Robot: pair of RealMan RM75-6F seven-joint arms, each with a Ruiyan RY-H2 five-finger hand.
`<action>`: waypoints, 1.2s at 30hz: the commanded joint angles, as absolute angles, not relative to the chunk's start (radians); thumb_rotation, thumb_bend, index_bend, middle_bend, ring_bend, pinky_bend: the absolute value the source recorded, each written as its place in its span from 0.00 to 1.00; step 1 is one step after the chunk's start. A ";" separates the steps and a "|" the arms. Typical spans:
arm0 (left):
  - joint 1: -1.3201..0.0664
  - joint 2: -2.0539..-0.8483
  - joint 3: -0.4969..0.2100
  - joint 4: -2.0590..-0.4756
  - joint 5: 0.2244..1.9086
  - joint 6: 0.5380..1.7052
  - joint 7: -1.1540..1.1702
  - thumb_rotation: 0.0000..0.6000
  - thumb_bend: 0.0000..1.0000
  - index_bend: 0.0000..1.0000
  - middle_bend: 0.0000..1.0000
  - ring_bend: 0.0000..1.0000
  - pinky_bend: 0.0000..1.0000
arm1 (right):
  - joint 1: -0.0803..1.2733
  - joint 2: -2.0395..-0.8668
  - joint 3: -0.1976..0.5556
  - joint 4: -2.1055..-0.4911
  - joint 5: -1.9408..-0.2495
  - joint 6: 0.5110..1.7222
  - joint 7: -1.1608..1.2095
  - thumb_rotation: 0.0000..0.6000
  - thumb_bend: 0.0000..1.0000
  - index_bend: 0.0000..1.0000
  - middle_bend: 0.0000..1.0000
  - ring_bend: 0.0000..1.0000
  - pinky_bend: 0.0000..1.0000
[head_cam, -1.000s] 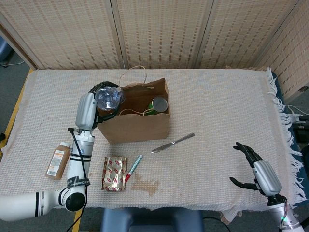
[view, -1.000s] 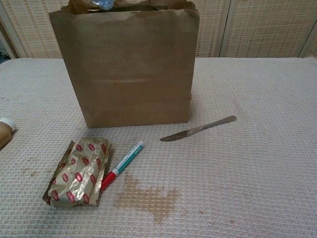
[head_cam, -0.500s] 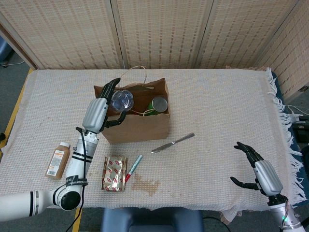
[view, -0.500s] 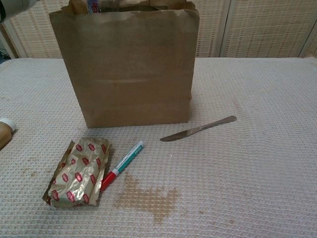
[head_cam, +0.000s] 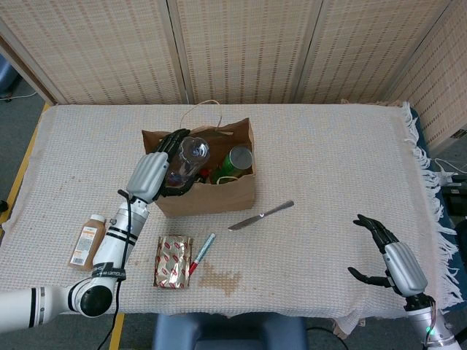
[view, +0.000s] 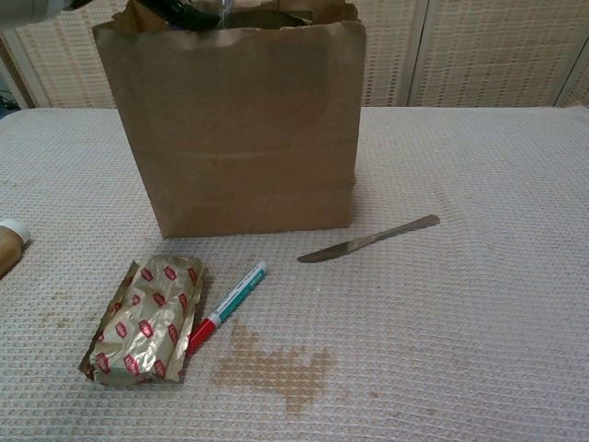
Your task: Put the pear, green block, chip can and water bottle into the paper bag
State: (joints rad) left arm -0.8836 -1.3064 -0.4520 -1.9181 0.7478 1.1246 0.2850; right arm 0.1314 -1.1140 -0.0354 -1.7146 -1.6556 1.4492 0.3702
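Observation:
The brown paper bag stands open at mid-table and fills the upper chest view. My left hand reaches over the bag's left rim and grips the clear water bottle, which is tilted with its base up and its lower part inside the bag. In the chest view only dark fingers show above the rim. The green chip can leans inside the bag on the right. My right hand hovers open at the table's front right, holding nothing. Pear and green block are hidden.
A table knife lies right of the bag. In front of the bag lie a red-green marker, a gold foil packet and a brown stain. A brown bottle lies at front left.
My left hand has lowered the water bottle, tilted, into the bag's opening. The right hand has stayed still.

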 commanded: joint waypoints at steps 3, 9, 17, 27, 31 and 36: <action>-0.899 -1.276 -0.479 -1.956 0.667 1.058 0.238 1.00 0.32 0.00 0.00 0.00 0.11 | 0.132 -1.114 -0.035 -1.715 -1.653 1.447 0.371 1.00 0.09 0.01 0.15 0.07 0.18; -0.954 -1.256 -0.536 -1.956 0.550 0.994 0.187 1.00 0.32 0.00 0.00 0.00 0.11 | 0.133 -1.114 -0.035 -1.716 -1.649 1.443 0.367 1.00 0.09 0.01 0.15 0.07 0.18; -1.075 -1.254 -0.617 -1.893 0.246 0.936 0.145 1.00 0.32 0.00 0.00 0.00 0.11 | 0.132 -1.109 -0.035 -1.720 -1.646 1.442 0.374 1.00 0.09 0.01 0.15 0.07 0.18; -1.025 -1.260 -0.562 -1.934 0.503 1.083 0.106 1.00 0.38 0.00 0.00 0.00 0.11 | 0.135 -1.099 -0.034 -1.718 -1.638 1.432 0.404 1.00 0.09 0.01 0.15 0.07 0.18; -0.923 -1.212 -0.500 -2.008 0.737 1.189 0.096 1.00 0.47 0.00 0.00 0.00 0.11 | 0.132 -1.101 -0.035 -1.711 -1.648 1.443 0.399 1.00 0.09 0.02 0.15 0.07 0.18; -0.761 -1.073 -0.356 -2.062 1.061 1.278 0.126 1.00 0.47 0.00 0.00 0.00 0.11 | 0.125 -1.107 -0.038 -1.703 -1.664 1.461 0.378 1.00 0.09 0.02 0.15 0.07 0.17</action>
